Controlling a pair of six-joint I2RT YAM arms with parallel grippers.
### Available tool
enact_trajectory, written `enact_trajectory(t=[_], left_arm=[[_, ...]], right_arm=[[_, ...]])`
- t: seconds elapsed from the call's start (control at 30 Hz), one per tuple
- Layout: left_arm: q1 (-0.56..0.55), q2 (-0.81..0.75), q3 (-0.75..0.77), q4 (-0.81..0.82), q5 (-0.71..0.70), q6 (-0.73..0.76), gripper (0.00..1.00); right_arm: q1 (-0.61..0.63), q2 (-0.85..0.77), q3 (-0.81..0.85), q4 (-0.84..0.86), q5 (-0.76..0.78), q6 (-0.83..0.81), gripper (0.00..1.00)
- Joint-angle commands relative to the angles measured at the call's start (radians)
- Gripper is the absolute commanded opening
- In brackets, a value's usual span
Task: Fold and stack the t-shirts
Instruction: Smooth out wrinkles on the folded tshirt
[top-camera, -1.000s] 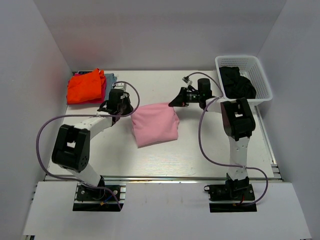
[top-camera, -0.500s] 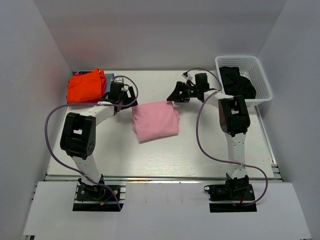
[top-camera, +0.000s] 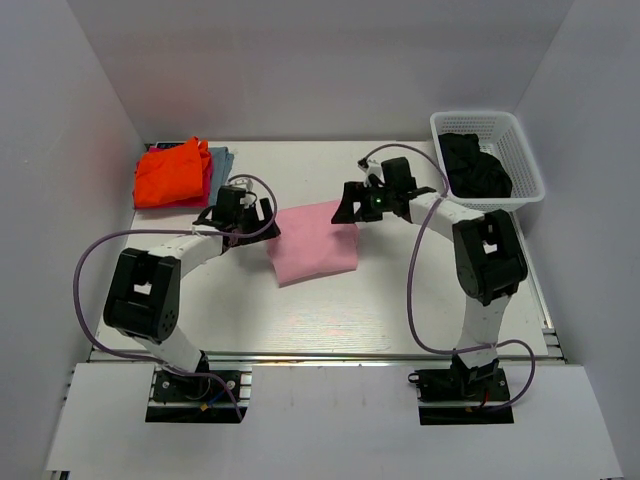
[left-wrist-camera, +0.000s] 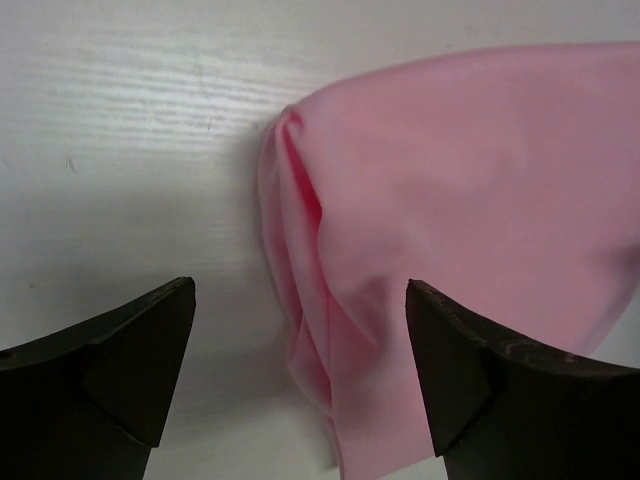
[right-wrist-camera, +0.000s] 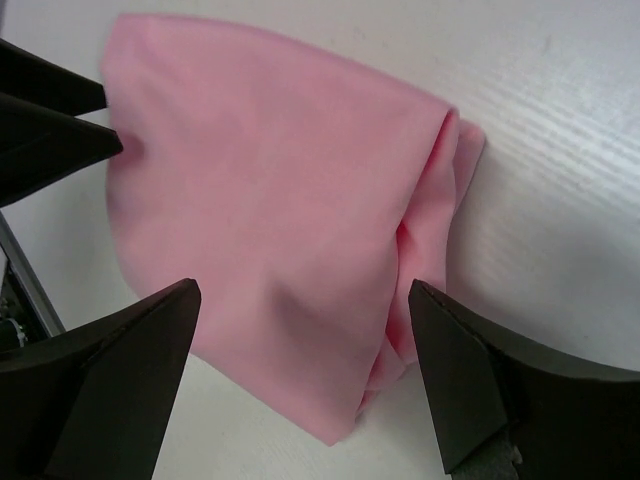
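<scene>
On the table (top-camera: 420, 300), folded pink t-shirt (top-camera: 312, 243) lying between left tool (top-camera: 262, 214) and right tool (top-camera: 345, 205), both tools spread apart

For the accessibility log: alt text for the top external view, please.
A folded pink t-shirt lies mid-table between two open grippers, the left gripper at its left edge, the right gripper at its far right corner. An orange t-shirt lies far left; a white basket far right holds black cloth.
</scene>
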Motion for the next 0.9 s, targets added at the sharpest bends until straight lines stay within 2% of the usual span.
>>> enact_trajectory(t=[0.0,0.2,0.27,0.47,0.57,0.63,0.67,0.7,0.87], left_arm=[[-0.01,-0.007,-0.019,-0.002,0.056,-0.016,0.94],[-0.01,0.049,-0.028,0.021,0.108,-0.025,0.85],[-0.01,0.073,-0.028,0.036,0.125,-0.025,0.78],[-0.01,0.147,-0.028,0.065,0.191,-0.025,0.74],[-0.01,0.159,-0.046,0.097,0.226,-0.025,0.71],[-0.01,0.159,-0.046,0.113,0.226,-0.025,0.69],[-0.01,0.159,-0.055,0.125,0.237,-0.025,0.69],[-0.01,0.159,-0.055,0.125,0.237,-0.025,0.69],[-0.01,0.159,-0.078,0.163,0.268,-0.025,0.6]], right_arm=[[0.011,0.024,-0.003,-0.057,0.061,-0.03,0.9],[0.026,0.085,0.028,-0.073,0.09,-0.021,0.9],[0.032,0.097,0.031,-0.054,0.052,-0.02,0.83],[0.041,0.122,0.024,-0.034,-0.036,-0.018,0.65],[0.043,0.14,0.016,-0.008,-0.115,0.002,0.5],[0.044,0.148,0.005,0.026,-0.178,0.013,0.44],[0.043,0.154,0.004,0.056,-0.216,0.04,0.3],[0.041,0.156,-0.013,0.114,-0.227,0.056,0.0],[0.035,0.166,-0.045,0.173,-0.31,0.088,0.0]])
